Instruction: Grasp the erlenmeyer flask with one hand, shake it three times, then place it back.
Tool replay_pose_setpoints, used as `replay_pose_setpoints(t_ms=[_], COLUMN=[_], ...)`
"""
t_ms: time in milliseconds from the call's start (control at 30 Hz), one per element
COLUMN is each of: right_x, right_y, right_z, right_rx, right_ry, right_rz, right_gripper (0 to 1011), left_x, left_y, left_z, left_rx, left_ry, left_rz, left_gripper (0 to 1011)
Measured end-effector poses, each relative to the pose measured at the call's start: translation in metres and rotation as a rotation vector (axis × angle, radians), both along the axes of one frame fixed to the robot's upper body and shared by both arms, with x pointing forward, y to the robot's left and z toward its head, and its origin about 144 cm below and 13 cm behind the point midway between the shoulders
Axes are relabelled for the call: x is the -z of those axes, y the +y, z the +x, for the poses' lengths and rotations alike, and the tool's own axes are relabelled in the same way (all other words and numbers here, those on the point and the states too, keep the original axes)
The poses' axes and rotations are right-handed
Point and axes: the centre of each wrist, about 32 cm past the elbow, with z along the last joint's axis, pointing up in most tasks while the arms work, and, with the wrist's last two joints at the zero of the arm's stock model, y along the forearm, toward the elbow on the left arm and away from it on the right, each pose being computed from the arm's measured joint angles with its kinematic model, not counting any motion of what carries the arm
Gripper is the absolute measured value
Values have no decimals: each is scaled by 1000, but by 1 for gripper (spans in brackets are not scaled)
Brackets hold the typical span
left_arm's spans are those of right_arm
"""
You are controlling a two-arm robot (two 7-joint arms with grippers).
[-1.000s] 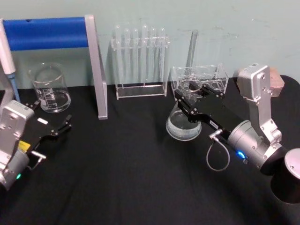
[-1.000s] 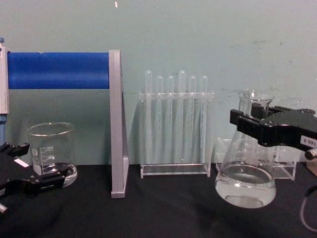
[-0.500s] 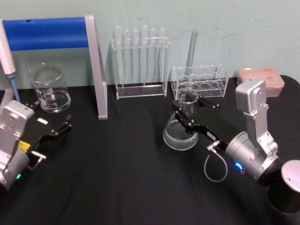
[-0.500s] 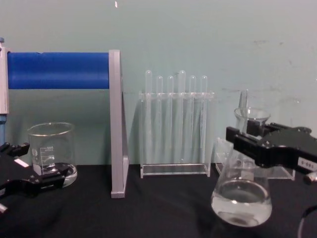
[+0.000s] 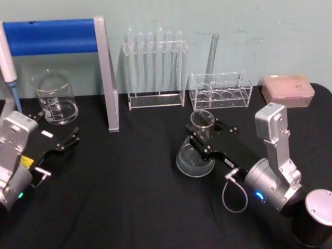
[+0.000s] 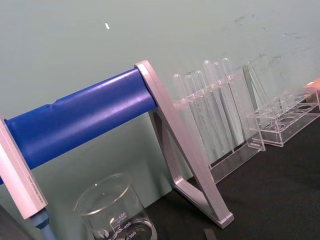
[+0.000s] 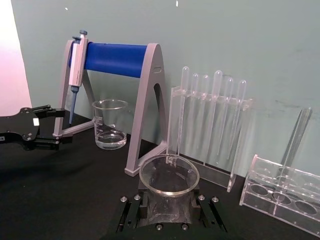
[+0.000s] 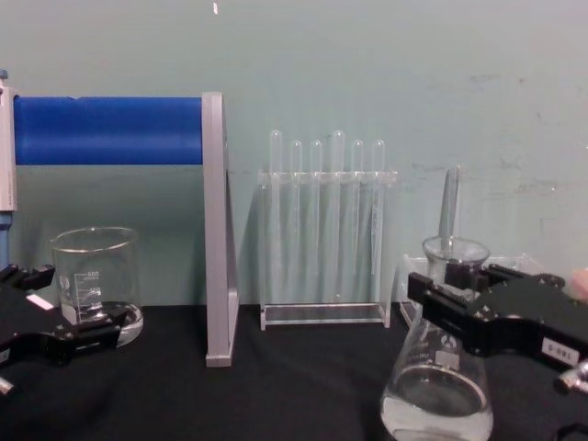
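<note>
Head view shows you the right gripper (image 5: 203,136), its jaws pinching the neck of the erlenmeyer flask (image 5: 191,162). The flask hangs upright, right of centre above the table (image 5: 129,197), nearer than the small rack (image 5: 220,92). The left gripper (image 5: 56,129) rests at near left, jaws spread.

Beaker (image 6: 115,210) graduations: 500, 400, 300; other markings unreadable.

The flask (image 5: 193,162) sinks and draws back
Clamped on its neck, the right gripper (image 5: 203,137) has carried it lower and nearer the robot, away from the rack (image 5: 220,91); the pink box (image 5: 288,89) behind is now uncovered.
</note>
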Motion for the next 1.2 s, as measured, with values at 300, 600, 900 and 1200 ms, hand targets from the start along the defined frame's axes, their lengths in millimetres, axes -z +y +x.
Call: replay_pose_setpoints(t_ms=[300,600,900,1200], right_x=[10,14,17,19], right_y=[2,3,4,4], right_z=[-1,-2,-3,-4], right_rx=[0,-4,-16,-21], right_ry=[12,21,32,46], right_rz=[2,1,-3,-6], right_gripper=[450,450,450,450], left_x=[0,0,0,0], left_y=[0,0,0,0], left_z=[0,0,0,0], left_rx=[0,0,0,0], left_ry=[0,0,0,0], left_rz=[0,0,0,0], left_gripper=[1001,1001,1001,1001])
